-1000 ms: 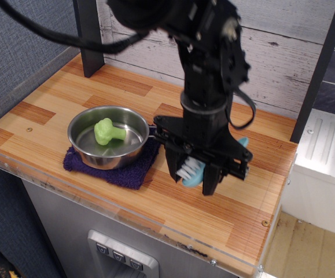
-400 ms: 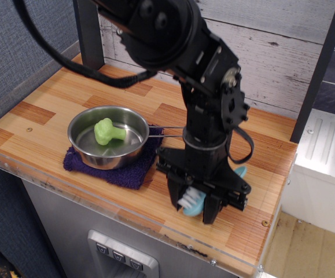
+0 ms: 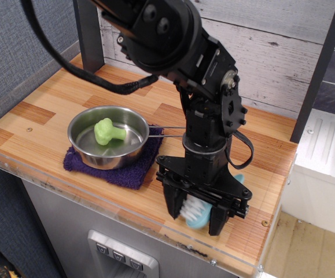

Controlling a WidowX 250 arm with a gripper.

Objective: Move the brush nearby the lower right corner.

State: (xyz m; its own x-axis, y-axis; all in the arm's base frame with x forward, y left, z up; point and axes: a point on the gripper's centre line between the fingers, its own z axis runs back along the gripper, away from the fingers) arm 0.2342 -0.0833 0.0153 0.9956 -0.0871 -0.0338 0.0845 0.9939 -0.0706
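The light-blue brush [image 3: 196,213] with pale bristles sits between the fingers of my black gripper [image 3: 195,215], which is shut on its head. Its handle tip [image 3: 239,178] sticks out behind the gripper. The brush is low over the striped wood countertop, toward the front right. The lower right corner [image 3: 258,262] of the countertop, edged with clear acrylic, lies to the right and in front of the gripper, with a small screw [image 3: 265,223] close by.
A steel pan [image 3: 108,137] holding a green broccoli toy [image 3: 107,131] rests on a purple cloth [image 3: 114,165] at the left. A dark post [image 3: 89,35] stands at the back left. A white plank wall runs along the back.
My gripper has carried the brush forward and a little down, closer to the counter's front edge and the lower right corner. The pan and broccoli have not moved.
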